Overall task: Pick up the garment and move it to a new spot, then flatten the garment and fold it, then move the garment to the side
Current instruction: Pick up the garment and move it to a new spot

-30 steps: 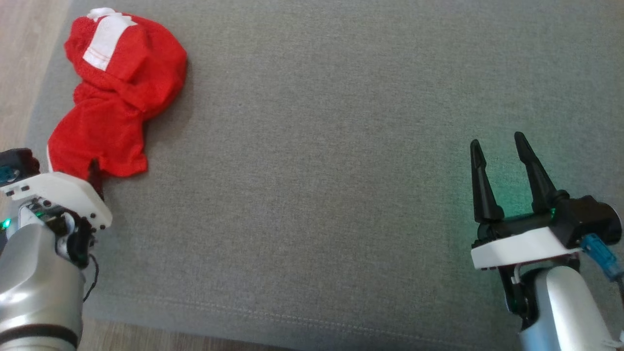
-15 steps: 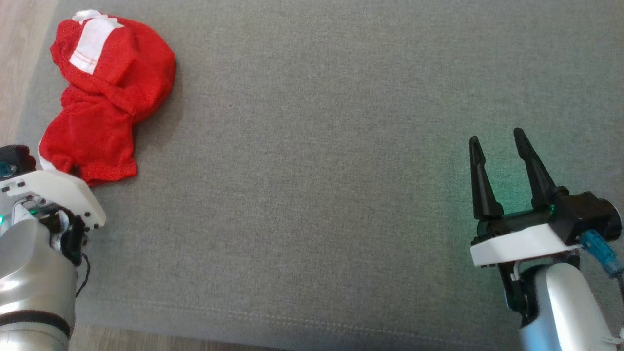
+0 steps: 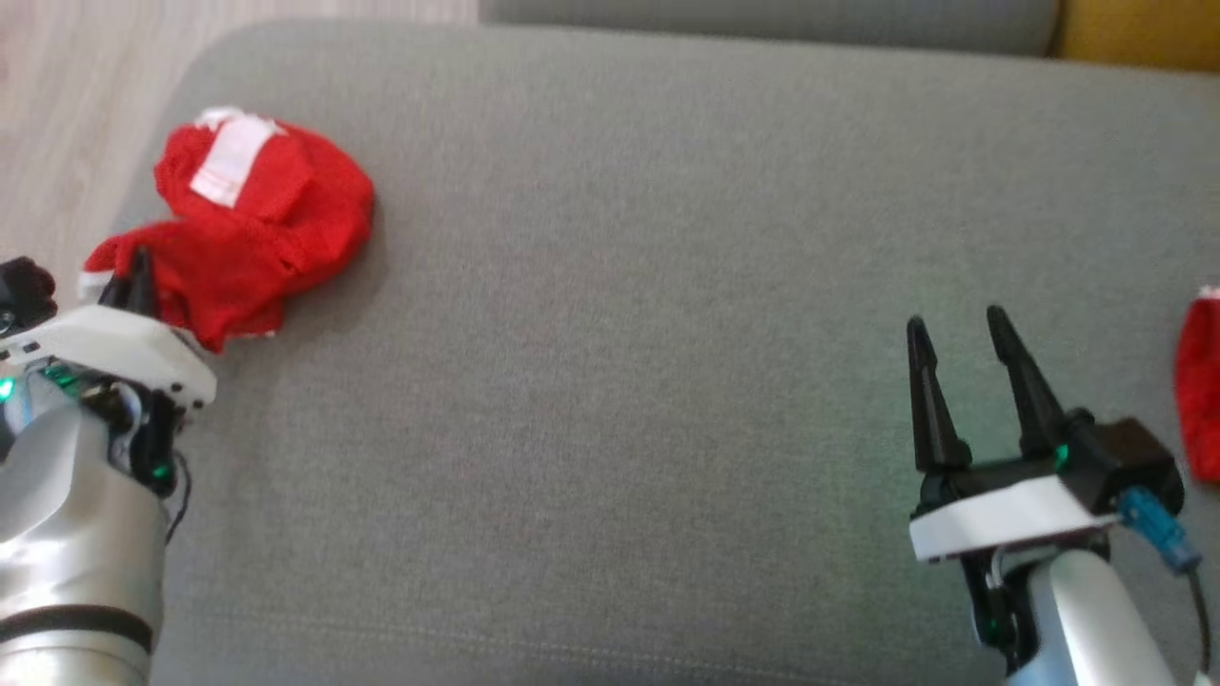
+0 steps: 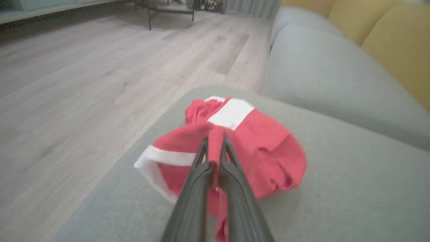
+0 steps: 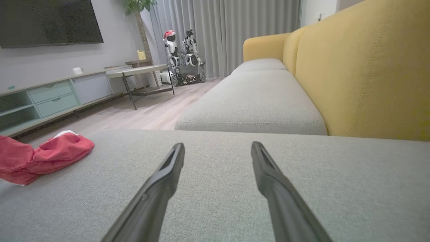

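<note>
The garment [image 3: 257,229] is a crumpled red piece with white trim and a white patch, lying at the left end of the grey sofa cushion [image 3: 620,333]. My left gripper [image 3: 133,278] is at its near left edge. In the left wrist view the left gripper [image 4: 214,141] is shut on a raised red fold of the garment [image 4: 265,148], which bunches around the fingers. My right gripper [image 3: 956,324] hovers open over bare cushion at the right, far from the garment. In the right wrist view the right gripper [image 5: 217,145] holds nothing, and the garment [image 5: 50,151] lies at the far left.
A second red cloth [image 3: 1199,391] pokes in at the right edge of the cushion. Wood floor [image 3: 76,114] drops away just left of the garment. Another grey cushion [image 5: 252,97] lies beyond, with the yellow sofa back [image 5: 362,67] along one side.
The left gripper has gone from open to shut on the garment's near edge, and that edge is now gathered up. The head camera has shifted. The right gripper stays open.
</note>
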